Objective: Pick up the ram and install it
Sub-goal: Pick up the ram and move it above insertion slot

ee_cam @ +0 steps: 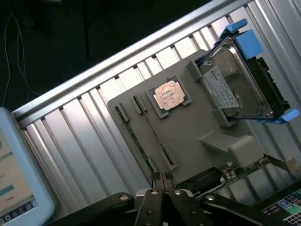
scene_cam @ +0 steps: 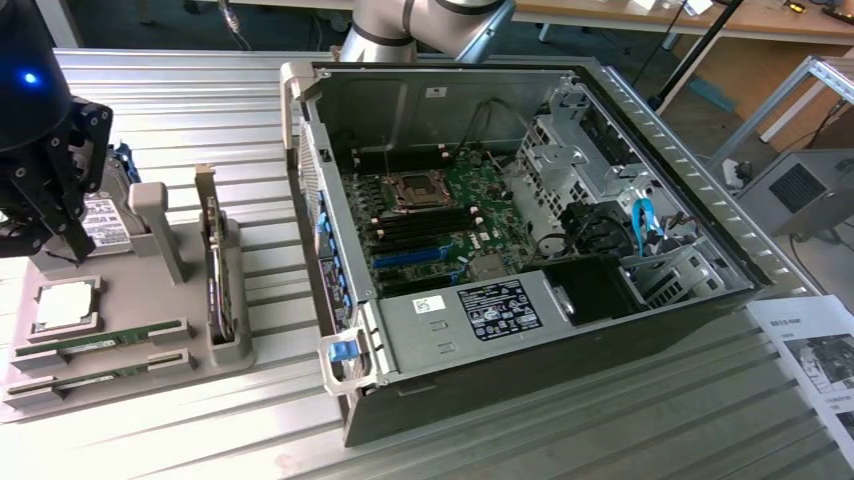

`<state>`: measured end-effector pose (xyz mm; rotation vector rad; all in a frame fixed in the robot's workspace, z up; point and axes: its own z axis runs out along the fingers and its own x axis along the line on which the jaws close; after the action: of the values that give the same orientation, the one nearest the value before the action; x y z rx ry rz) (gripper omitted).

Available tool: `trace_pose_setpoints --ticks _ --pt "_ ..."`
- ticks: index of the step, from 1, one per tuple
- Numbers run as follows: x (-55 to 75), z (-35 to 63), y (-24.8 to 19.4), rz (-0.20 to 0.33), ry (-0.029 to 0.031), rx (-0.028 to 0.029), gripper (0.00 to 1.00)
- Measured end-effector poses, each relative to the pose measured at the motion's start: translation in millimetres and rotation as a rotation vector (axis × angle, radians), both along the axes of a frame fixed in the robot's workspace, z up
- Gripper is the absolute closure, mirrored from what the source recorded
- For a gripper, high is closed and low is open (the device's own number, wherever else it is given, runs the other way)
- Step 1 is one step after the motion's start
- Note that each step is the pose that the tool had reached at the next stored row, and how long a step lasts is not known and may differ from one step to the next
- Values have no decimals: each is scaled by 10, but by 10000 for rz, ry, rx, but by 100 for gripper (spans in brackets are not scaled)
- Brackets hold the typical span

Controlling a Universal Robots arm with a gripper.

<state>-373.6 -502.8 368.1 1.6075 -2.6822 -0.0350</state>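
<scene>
Gripper (ee_cam: 162,178) hangs closed and empty over the tray (scene_cam: 200,365), the ram (scene_cam: 104,340) lying in its slot just beside the CPU (scene_cam: 63,305); best to open the jaws, square them across the stick's middle and descend straight so it lifts level

Ribbed table (scene_cam: 174,90): tray (scene_cam: 140,300), case (scene_cam: 667,320), perhaps leaflet (scene_cam: 814,350)

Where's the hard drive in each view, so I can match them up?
Exterior view: hard drive at the exterior view's left, on the tray's back end, beyond the CPU.
Wrist view: hard drive, in blue brackets, beside the CPU on the tray.
Shared landmark: the CPU.
</scene>
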Motion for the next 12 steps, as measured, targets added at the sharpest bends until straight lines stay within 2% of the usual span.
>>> trace_pose_setpoints --ticks 3,7,12 --pt "0 0 0 458 0 -11 89" --pt "0 0 0 1360 0 -31 89" --pt "0 0 0 2957 -1 -59 89"
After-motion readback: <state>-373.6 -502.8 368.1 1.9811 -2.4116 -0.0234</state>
